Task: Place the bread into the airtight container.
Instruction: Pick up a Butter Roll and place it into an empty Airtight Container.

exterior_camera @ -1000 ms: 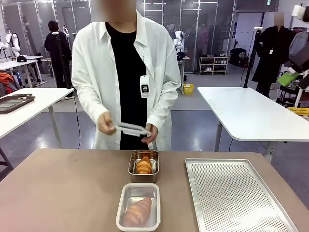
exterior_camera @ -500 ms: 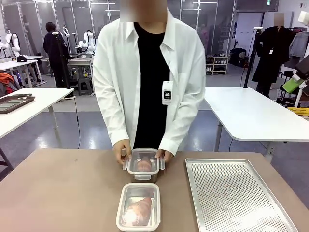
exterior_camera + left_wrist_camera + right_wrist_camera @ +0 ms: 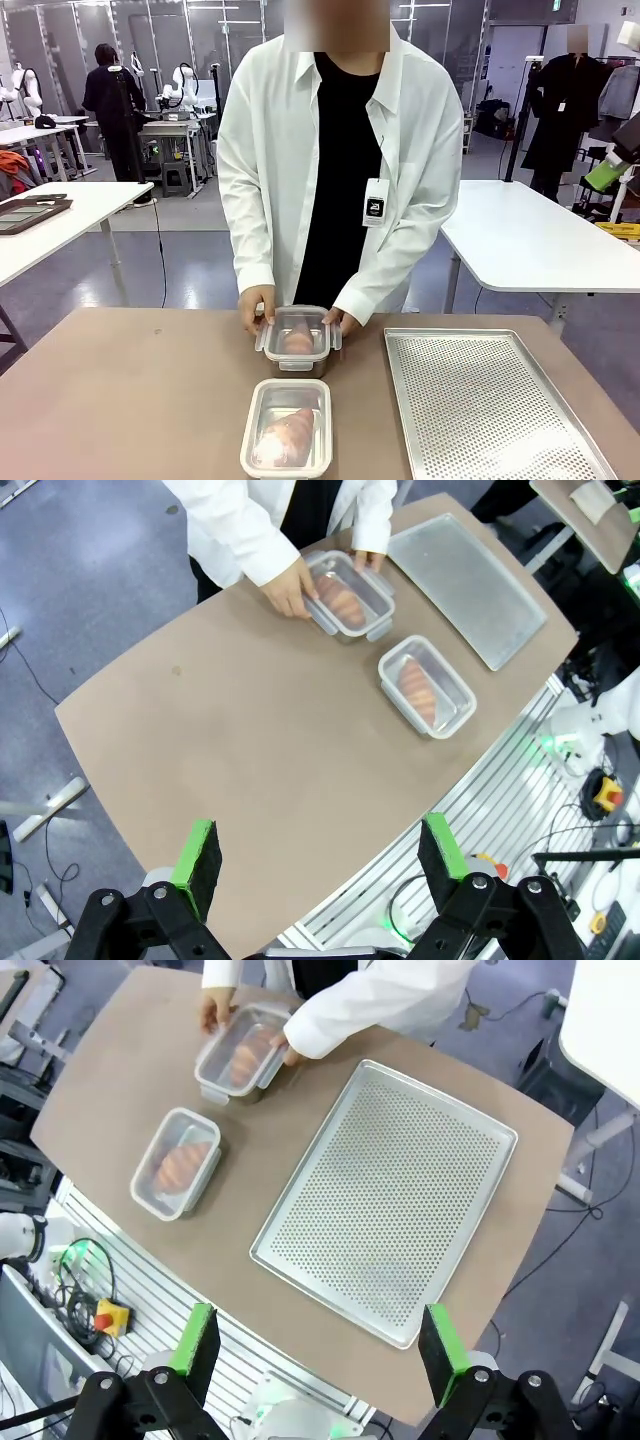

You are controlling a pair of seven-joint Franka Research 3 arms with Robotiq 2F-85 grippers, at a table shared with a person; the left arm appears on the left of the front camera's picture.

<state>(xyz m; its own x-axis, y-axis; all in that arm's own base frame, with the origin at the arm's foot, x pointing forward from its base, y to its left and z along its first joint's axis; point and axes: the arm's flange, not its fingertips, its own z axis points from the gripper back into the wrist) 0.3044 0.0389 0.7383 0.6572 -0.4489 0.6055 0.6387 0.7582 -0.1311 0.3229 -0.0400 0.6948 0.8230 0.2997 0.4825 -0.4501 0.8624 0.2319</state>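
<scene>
Brown table (image 3: 130, 390) in a workshop room; left gripper (image 3: 318, 855) and right gripper (image 3: 316, 1340) spread wide.

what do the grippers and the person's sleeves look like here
Both grippers are black, with two fingers tipped by bright green pads: the left gripper and the right gripper look alike, with round bolt heads at the finger joints. The person wears long white sleeves of an open white coat over a black top, cuffs reaching the wrists, and a small dark badge hangs on the coat front.
</scene>
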